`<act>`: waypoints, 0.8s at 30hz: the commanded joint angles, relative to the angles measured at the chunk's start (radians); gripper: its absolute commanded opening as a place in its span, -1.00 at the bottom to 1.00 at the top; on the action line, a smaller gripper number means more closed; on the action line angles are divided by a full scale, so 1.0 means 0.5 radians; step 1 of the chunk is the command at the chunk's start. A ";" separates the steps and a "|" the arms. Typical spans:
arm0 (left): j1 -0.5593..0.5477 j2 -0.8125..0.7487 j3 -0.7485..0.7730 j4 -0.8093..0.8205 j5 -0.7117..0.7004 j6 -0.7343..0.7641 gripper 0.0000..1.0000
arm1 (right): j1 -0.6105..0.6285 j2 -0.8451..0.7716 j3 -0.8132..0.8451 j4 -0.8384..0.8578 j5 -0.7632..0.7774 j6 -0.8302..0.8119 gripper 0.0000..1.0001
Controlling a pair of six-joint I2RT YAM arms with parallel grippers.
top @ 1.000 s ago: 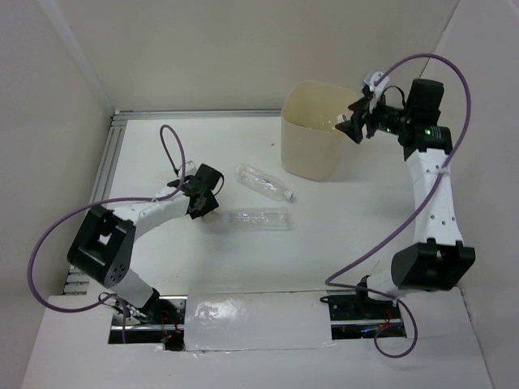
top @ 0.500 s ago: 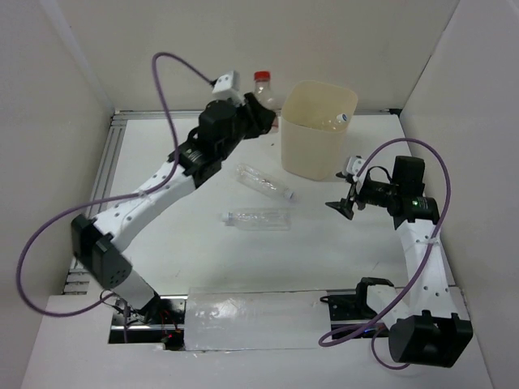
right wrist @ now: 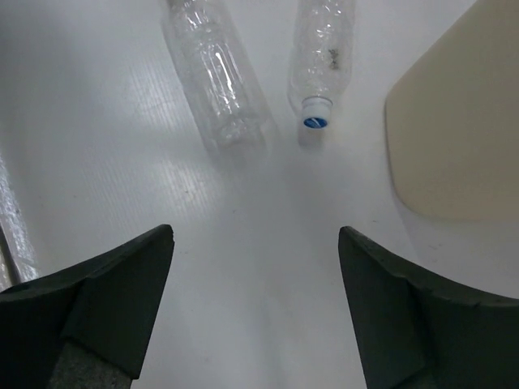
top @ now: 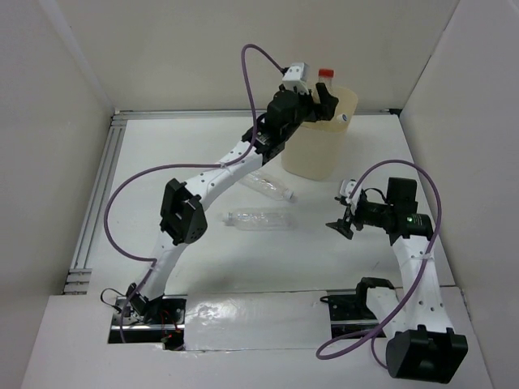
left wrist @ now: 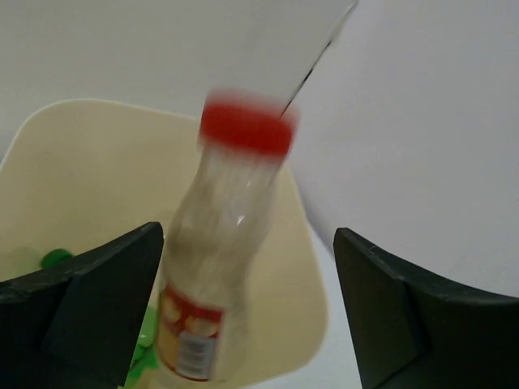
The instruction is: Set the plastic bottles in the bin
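My left gripper (top: 321,97) hangs over the cream bin (top: 315,154) with its jaws wide apart. The short clear red-capped bottle (left wrist: 223,243) is blurred between them, close to the left finger (left wrist: 97,300) and far from the right one, above the bin's mouth (left wrist: 97,162). A green bottle (left wrist: 53,258) lies inside, and a white cap (top: 345,118) pokes above the rim. Two clear bottles (top: 268,185) (top: 259,219) lie on the table left of the bin. My right gripper (top: 339,215) is open and empty low over the table, facing those bottles (right wrist: 215,73) (right wrist: 323,49).
White walls close the table in at the back and on both sides. A metal rail (top: 97,194) runs along the left edge. The left arm stretches diagonally across the table above the upper clear bottle. The bin's corner (right wrist: 454,121) is just beyond my right gripper.
The left arm swung from the left of the table up over the bin with the red-capped bottle, then opened its jaws. The right arm drew back from the bin, lowered and opened.
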 commanded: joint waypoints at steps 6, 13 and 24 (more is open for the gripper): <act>0.019 -0.159 0.085 0.044 -0.126 0.156 1.00 | 0.068 0.071 -0.081 0.065 -0.186 -0.375 0.87; -0.042 -1.071 -0.852 0.090 -0.380 0.426 1.00 | 0.665 0.528 -0.063 0.441 -0.101 -0.505 0.87; -0.002 -2.662 -3.062 -0.618 -0.746 -0.294 1.00 | 1.488 1.240 0.152 1.328 0.752 0.176 0.87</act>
